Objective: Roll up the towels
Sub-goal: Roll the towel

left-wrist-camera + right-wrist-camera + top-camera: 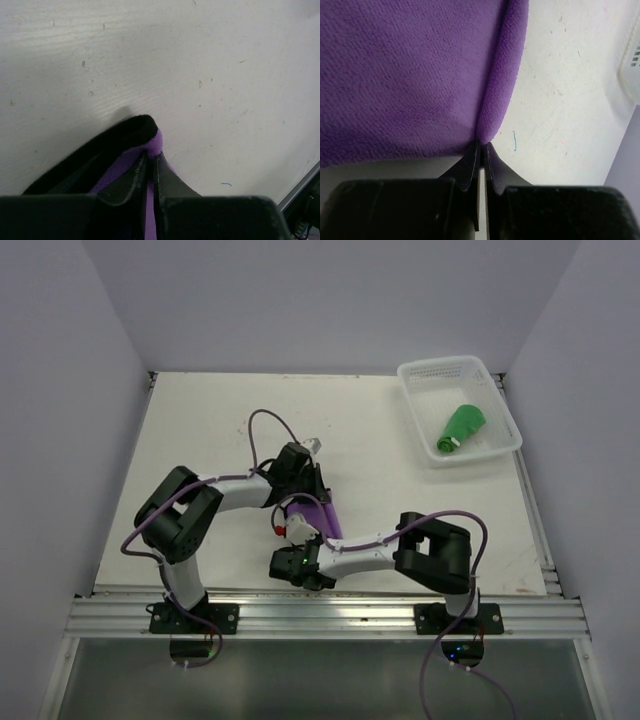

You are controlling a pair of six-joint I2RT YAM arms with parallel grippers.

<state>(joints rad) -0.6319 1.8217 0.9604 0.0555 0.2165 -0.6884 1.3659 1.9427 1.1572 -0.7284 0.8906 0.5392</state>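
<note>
The purple towel [327,519] with a black back lies folded at the table's middle, held between both grippers. My left gripper [317,500] is shut on its far end; in the left wrist view [151,156] the fingertips pinch a purple fold [156,143] under the black back [110,147]. My right gripper [310,540] is shut on its near end; in the right wrist view [483,145] the tips pinch the corner of the purple towel [410,75]. The green towel [462,427] lies rolled inside the white basket [420,374].
The white lattice basket stands at the back right corner of the white table [200,430]; its edge shows in the right wrist view [631,65]. An aluminium rail [320,617] runs along the near edge. White walls enclose the table on three sides.
</note>
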